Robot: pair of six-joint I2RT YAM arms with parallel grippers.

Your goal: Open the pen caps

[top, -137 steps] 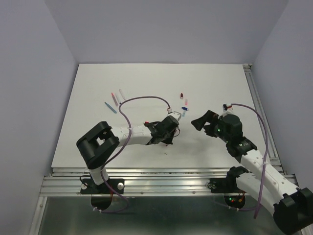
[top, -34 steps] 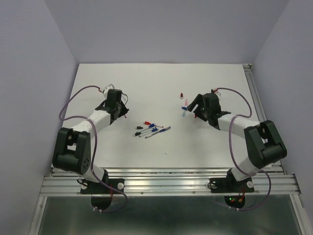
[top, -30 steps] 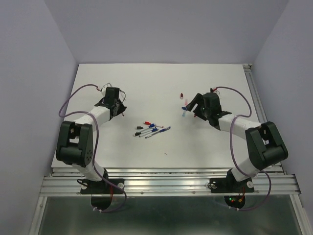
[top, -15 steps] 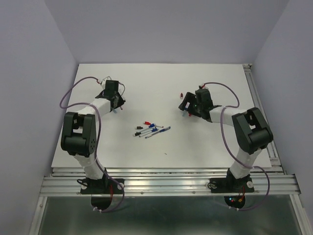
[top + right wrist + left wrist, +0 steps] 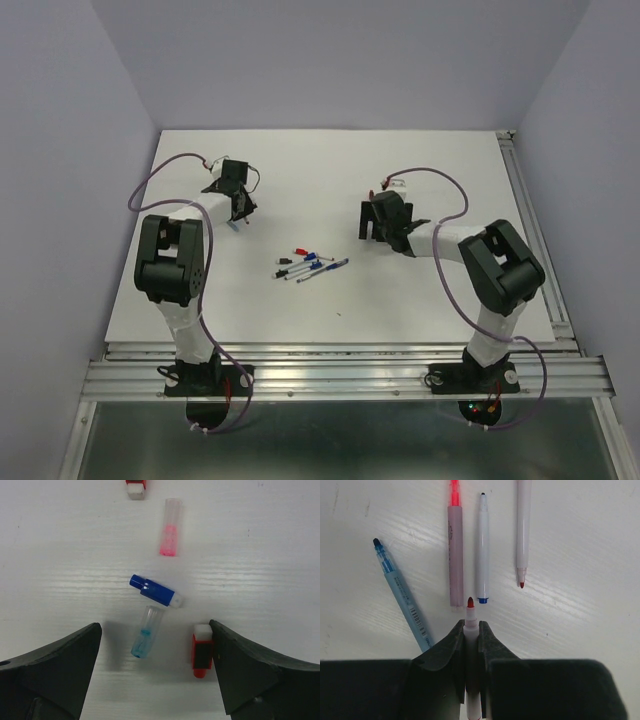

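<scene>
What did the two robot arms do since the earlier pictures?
The left end effector swung from the middle out to the far-left pens and grips a red-tipped pen. The right end effector moved leftward over the loose caps, open, a red cap beside one jaw. The middle bunch of pens stayed put.

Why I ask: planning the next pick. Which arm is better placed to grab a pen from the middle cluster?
Right. The right gripper is open and empty over the loose caps. The left gripper is shut on a red-tipped pen and would likely have to set it down first.
</scene>
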